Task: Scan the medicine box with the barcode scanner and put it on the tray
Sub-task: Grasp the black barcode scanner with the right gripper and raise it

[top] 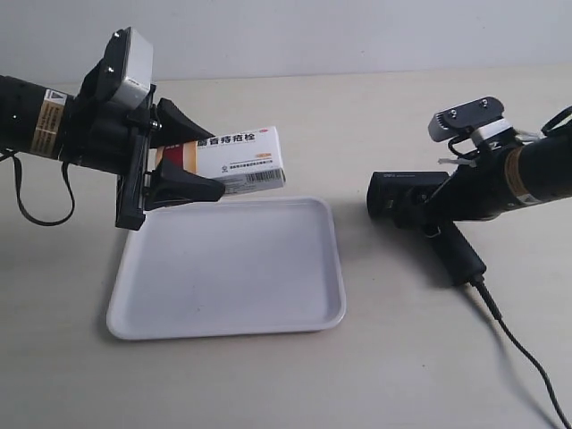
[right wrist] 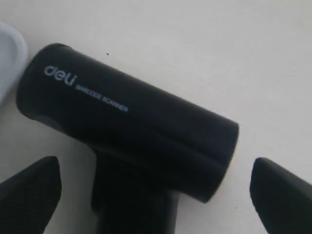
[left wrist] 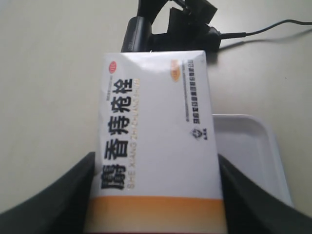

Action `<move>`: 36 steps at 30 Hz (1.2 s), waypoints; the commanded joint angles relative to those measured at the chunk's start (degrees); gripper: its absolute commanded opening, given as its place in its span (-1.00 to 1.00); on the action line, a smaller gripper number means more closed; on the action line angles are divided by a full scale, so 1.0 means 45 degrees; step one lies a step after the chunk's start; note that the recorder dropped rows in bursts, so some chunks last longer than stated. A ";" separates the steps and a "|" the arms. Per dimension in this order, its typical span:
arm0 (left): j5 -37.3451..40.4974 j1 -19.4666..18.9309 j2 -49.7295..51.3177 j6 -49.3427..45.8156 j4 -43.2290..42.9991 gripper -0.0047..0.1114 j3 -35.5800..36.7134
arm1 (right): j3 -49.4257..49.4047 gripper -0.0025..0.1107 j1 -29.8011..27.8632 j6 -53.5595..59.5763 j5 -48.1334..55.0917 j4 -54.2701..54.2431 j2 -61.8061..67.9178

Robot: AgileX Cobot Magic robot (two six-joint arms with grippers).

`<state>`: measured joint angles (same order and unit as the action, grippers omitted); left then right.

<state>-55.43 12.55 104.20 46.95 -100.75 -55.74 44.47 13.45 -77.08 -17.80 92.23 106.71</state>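
Note:
The medicine box [top: 241,159], white with an orange band, hangs above the far left corner of the tray [top: 223,326]. My left gripper [top: 214,163] is shut on its banded end, barcode side facing the exterior view. In the left wrist view the box [left wrist: 156,141] fills the space between both black fingers [left wrist: 53,200], with the tray [left wrist: 253,146] below. The black barcode scanner [top: 407,195] lies on the table right of the tray. My right gripper [right wrist: 156,195] is open and straddles the scanner [right wrist: 126,122] at the top of its handle; its fingers [right wrist: 29,195] stand apart from it.
The scanner's black cable [top: 527,357] runs from the handle toward the near right corner of the table. A corner of the tray [right wrist: 7,53] shows close to the scanner's head. The arm at the exterior view's left has a loose cable loop [top: 40,214] hanging beneath it.

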 commanded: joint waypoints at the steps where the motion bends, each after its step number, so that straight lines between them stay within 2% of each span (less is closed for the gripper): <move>1: 0.0070 0.0044 -0.0113 -0.0115 0.0179 -0.91 0.0104 | 0.0631 0.87 0.0042 0.0726 -0.0211 0.0266 0.0899; 4: 0.0070 0.0044 -0.0113 -0.0115 0.0179 -0.91 0.0166 | 0.0768 0.65 0.0042 0.1370 -0.0100 0.0328 0.1000; 6: 0.0070 0.0044 -0.0113 -0.0115 0.0179 -0.91 0.0234 | 0.0768 0.40 0.0042 0.1705 -0.0070 0.0328 0.0969; 13: 0.0070 0.0015 0.0229 -0.0082 0.0179 -0.91 0.0271 | 0.0745 -0.67 0.0042 0.1551 0.0038 0.0796 0.0062; 16: 0.0070 0.0015 0.0649 -0.0082 0.0179 -0.91 0.0271 | 0.0743 -0.96 0.0042 0.0119 0.0038 0.1714 -0.0959; 22: 0.0070 0.0015 0.1077 -0.0272 0.0179 -0.91 0.0399 | 0.0491 -0.96 0.0042 0.0690 0.0038 0.1714 -0.2548; 33: 0.0830 0.0015 0.1299 -0.1150 0.0179 -0.92 0.0541 | -0.0277 -0.96 0.0042 0.1407 -0.0539 0.1714 -0.2546; 36: 0.0860 0.0015 0.1299 -0.1150 0.0179 -0.92 0.0541 | -0.0339 -0.96 0.0042 0.1376 0.0022 0.1714 -0.2546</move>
<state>-52.00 12.55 109.96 42.21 -100.75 -53.62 43.15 13.45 -71.31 -19.43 100.12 95.65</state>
